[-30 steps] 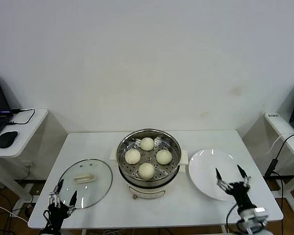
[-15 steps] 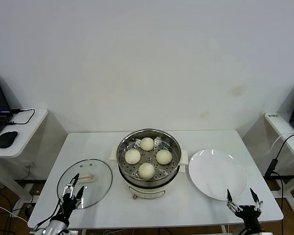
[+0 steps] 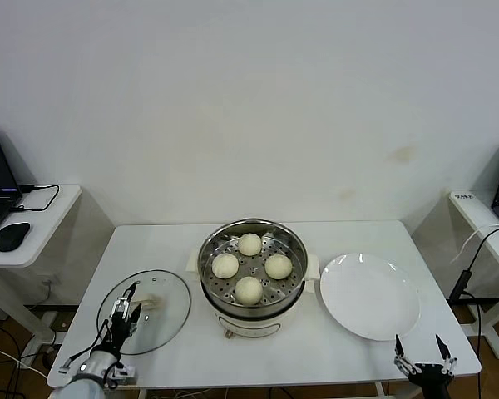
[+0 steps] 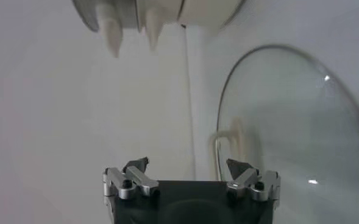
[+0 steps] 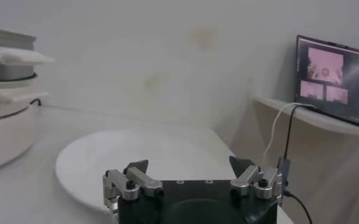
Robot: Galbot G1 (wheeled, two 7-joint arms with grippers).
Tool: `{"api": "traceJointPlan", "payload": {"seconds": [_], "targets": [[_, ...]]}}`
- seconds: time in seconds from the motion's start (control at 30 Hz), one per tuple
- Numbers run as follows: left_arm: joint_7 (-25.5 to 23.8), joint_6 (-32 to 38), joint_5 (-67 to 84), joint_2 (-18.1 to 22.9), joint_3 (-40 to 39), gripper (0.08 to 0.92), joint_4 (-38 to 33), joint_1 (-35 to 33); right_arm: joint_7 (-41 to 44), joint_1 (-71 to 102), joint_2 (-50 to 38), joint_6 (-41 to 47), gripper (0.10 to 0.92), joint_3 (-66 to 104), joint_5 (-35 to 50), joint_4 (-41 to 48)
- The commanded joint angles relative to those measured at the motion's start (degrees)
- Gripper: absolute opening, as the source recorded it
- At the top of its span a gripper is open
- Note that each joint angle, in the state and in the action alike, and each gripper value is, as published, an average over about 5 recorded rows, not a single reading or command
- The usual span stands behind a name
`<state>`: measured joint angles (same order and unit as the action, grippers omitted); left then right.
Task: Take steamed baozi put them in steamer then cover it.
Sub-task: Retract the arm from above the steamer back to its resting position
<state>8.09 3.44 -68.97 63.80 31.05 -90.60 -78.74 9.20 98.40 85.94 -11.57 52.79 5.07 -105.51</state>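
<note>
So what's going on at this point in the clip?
All four baozi already sit in the steamer, and the white plate on its right is bare. The cover lies flat on the table, left of the steamer, so covering is not yet done. The left gripper hangs open over the cover near its handle, holding nothing. The right gripper is open and empty too, low at the table's front edge near the plate.

All four cream-white baozi (image 3: 249,266) are sitting in the shiny steel steamer (image 3: 253,235) mid-table. The glass cover (image 3: 162,307) is lying flat to its left, handle up.
</note>
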Motion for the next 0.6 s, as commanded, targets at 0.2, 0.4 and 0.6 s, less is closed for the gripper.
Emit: {"api": "traceJointPlan", "payload": {"seconds": [0.2,0.4,0.6], "targets": [[-0.15,0.3,-0.27,-0.12,-1.54,0.823,10.79,10.59,0.23,0.4,0.66,-0.01,0.823,0.91,-0.95,0.47],[0.09,0.7,0.43,0.28,-1.87,0.823,11.81,11.18,0.36,0.01,0.92,0.03,0.823,0.63,-1.54,1.05],[0.35,1.03,1.16,0.65,-2.07,0.787,12.1,11.04,0.41,-0.31,1.04,0.08,0.823,0.39,-1.98,1.4]]}}
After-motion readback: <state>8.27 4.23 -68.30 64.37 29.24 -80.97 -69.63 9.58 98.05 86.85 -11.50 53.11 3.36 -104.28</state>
